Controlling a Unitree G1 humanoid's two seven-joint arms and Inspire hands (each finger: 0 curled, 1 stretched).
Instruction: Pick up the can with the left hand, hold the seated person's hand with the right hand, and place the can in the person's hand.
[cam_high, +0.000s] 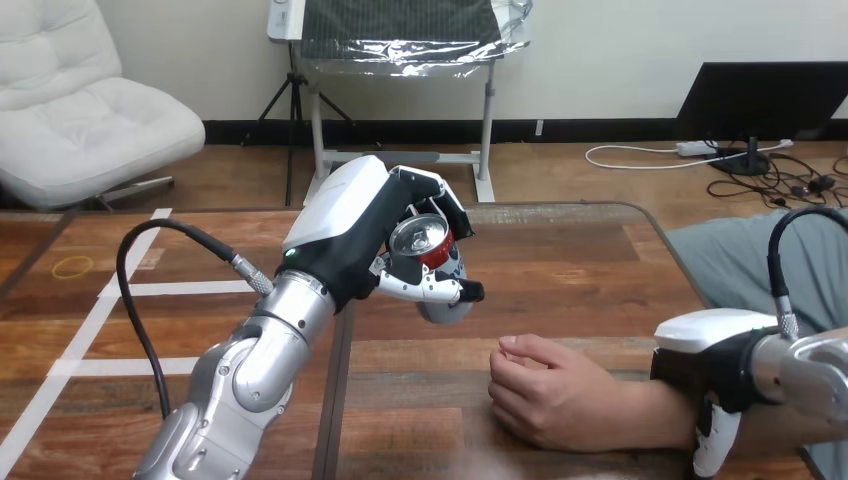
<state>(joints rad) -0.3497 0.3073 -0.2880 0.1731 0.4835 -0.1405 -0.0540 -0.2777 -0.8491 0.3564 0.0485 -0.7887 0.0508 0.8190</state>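
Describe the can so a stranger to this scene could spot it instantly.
Over the middle of the wooden table, the robot's left hand is raised. Gripped in it is the can: red and silver, tilted, shiny top toward the camera.

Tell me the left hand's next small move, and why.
Probably ease the can down and right toward the person's hand: the left hand grips it with curled fingers above the table, the person's hand lies loosely curled on the table, and the right hand sits at its wrist.
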